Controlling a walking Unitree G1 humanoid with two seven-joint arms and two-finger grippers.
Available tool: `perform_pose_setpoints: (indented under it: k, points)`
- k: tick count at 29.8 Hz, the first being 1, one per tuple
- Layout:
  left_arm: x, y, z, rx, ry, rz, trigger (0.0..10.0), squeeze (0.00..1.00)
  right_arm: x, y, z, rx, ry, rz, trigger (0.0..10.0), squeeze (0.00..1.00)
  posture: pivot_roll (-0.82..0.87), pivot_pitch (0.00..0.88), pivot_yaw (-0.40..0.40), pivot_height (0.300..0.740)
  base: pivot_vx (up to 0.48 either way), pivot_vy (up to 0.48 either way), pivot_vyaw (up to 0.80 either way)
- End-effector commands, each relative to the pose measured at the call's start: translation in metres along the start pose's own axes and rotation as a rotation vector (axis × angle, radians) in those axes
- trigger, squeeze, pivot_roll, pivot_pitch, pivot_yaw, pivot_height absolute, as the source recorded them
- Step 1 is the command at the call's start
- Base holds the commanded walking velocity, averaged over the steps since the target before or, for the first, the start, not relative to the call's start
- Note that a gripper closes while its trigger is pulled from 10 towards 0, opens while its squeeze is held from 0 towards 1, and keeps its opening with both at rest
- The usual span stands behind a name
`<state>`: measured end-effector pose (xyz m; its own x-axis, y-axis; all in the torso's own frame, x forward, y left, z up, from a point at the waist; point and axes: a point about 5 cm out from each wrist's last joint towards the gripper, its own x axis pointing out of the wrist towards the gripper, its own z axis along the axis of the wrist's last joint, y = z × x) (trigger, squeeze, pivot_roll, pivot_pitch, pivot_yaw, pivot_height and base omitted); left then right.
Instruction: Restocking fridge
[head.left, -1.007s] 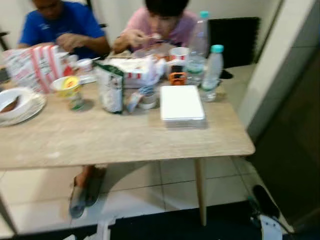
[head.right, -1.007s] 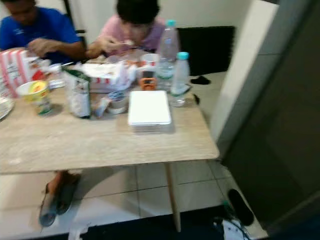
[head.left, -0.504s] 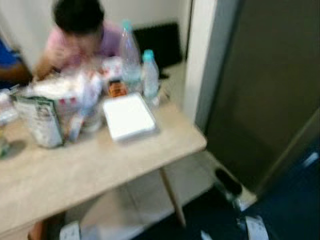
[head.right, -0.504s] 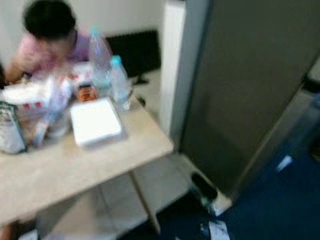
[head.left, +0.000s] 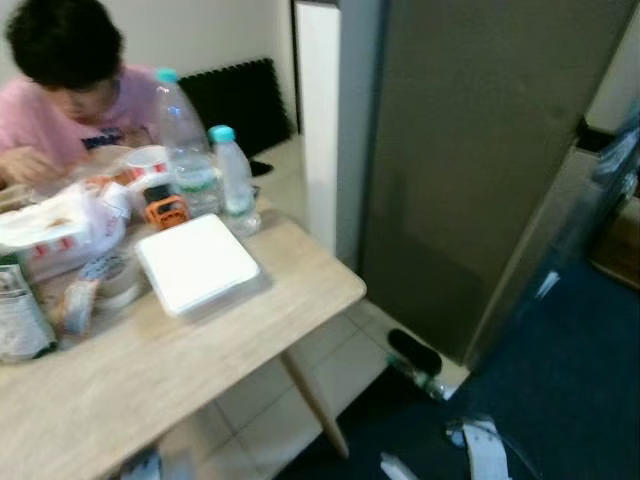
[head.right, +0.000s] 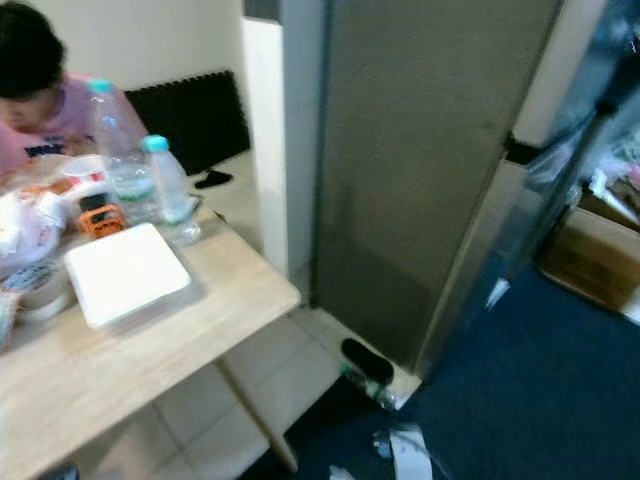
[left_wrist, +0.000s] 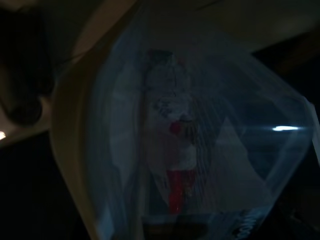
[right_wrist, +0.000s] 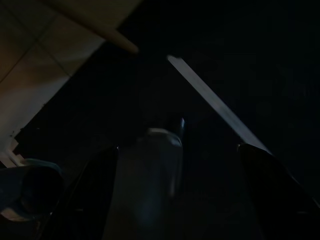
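While the wooden table (head.left: 200, 350) and its white lidded container (head.left: 196, 263) are now seen at the left, the grey fridge (head.left: 470, 150) has been brought to the centre and right of the head views; since the whole picture has shifted from a second ago, a turn of the camera towards the fridge is indicated, not a movement of the objects. Two capped water bottles (head.left: 235, 180) stand at the table's far edge, beyond the container, and a seated person in pink (head.left: 60, 90) is at the far left. The fridge door is judged to be open. In the dark left wrist view, a clear plastic bag (left_wrist: 190, 145) with a red-marked item inside hangs directly ahead of the left gripper; whether the claw is clamped on it cannot be told. In the right wrist view, the right gripper (right_wrist: 175, 195) is seen with its fingers (right_wrist: 95, 190) well apart, holding nothing, above blue carpet (head.right: 520, 400).
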<state>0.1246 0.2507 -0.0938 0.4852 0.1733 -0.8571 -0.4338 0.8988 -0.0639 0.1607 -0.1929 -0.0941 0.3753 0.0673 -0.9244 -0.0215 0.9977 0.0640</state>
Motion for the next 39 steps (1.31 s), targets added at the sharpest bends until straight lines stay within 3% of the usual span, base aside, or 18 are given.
perform_pose_setpoints:
  k: [1,11,25,39]
  points:
    - [0.001,-0.006,-0.001,0.004,0.002,-0.021,10.0,0.00,0.000,0.000,0.005,-0.042,-0.024,0.001,10.0,0.00,0.02,0.000,0.052,0.740,0.000,0.000,0.00]
    - [-0.001,-0.013,-0.018,0.010,0.055,-0.051,10.0,0.00,0.000,0.002,-0.003,-0.067,-0.007,0.026,10.0,0.00,0.01,0.000,0.035,0.740,0.000,-0.235,0.00]
    - [0.002,-0.021,-0.009,0.024,0.043,-0.081,10.0,0.00,0.000,0.002,0.001,-0.109,-0.020,0.024,10.0,0.00,0.01,0.000,0.046,0.740,0.000,-0.466,0.00]
    - [0.000,-0.019,-0.018,0.024,0.064,-0.080,10.0,0.00,0.000,0.000,-0.002,-0.144,-0.012,0.020,10.0,0.00,0.02,0.000,0.046,0.740,0.000,-0.469,0.00]
